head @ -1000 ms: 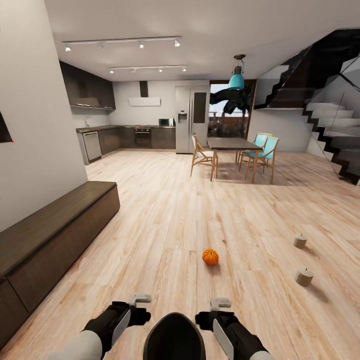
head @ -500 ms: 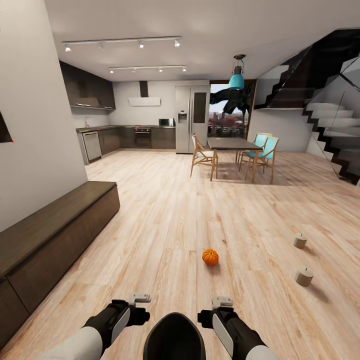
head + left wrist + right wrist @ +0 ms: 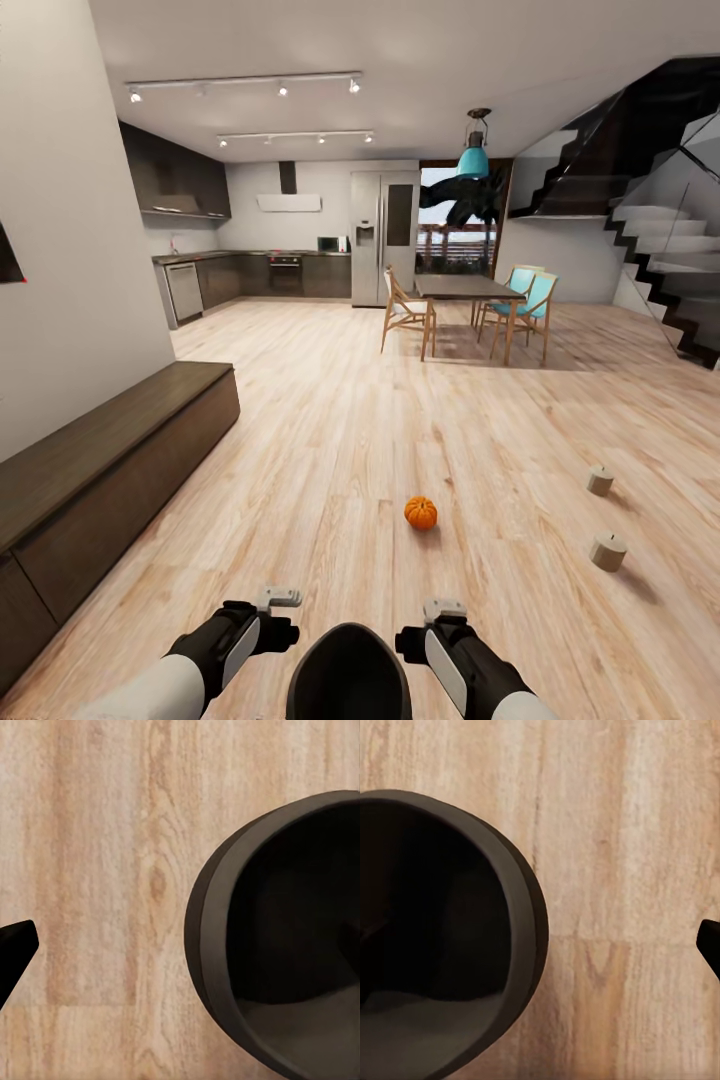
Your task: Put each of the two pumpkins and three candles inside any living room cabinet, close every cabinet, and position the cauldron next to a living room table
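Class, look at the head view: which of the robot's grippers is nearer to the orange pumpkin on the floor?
Right. The right gripper sits just short of the pumpkin, almost in line with it; the left gripper is farther off, toward the cabinet side.

Open floor (image 3: 330,450) is lying ahead; a pumpkin (image 3: 420,513) and two candles (image 3: 607,551) are sitting on it, the cabinet (image 3: 110,480) bordering the left.

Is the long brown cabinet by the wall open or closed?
Closed: the cabinet shows flat dark fronts, flush, with no pale interior visible.
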Controlling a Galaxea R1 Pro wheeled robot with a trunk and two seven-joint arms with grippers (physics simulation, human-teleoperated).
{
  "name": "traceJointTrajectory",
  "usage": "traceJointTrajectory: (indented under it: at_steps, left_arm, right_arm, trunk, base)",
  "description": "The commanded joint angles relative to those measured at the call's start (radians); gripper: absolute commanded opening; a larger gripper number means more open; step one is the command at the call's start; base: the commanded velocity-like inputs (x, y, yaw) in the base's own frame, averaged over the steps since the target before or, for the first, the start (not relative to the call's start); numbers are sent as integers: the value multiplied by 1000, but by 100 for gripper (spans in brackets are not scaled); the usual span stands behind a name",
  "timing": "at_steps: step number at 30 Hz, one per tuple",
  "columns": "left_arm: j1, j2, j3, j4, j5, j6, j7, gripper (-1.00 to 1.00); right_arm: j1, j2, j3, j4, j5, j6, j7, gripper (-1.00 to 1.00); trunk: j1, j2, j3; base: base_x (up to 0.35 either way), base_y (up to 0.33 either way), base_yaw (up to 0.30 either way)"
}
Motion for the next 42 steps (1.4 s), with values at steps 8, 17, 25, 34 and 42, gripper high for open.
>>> traceJointTrajectory:
  at_steps: [8,17,25,34,42]
  left_arm:
    - [0,0,-2,-2,0,5,-4,100]
    - [0,0,-2,-2,1,4,-11,100]
    - [0,0,-3,-2,-1,4,-6,100]
    - [0,0,-5,-2,-3,5,-4,100]
    - [0,0,-5,-2,-6,12,-9,100]
  right_arm:
    - [0,0,4,-1,-9,56,-8,100]
    - [0,0,4,-1,-9,61,-4,100]
    - [0,0,5,-3,-9,58,-3,100]
    - [0,0,11,-3,-9,52,-2,100]
    - [0,0,19,-4,-9,50,-1,100]
  trunk:
    - [31,-57,-26]
    - [65,-120,-54]
    - [96,-176,-79]
    - [130,-239,-108]
    - [161,-295,-133]
  base:
    - [0,0,0]
    - [0,0,0]
    - [0,0,0]
    - [0,0,0]
    - [0,0,0]
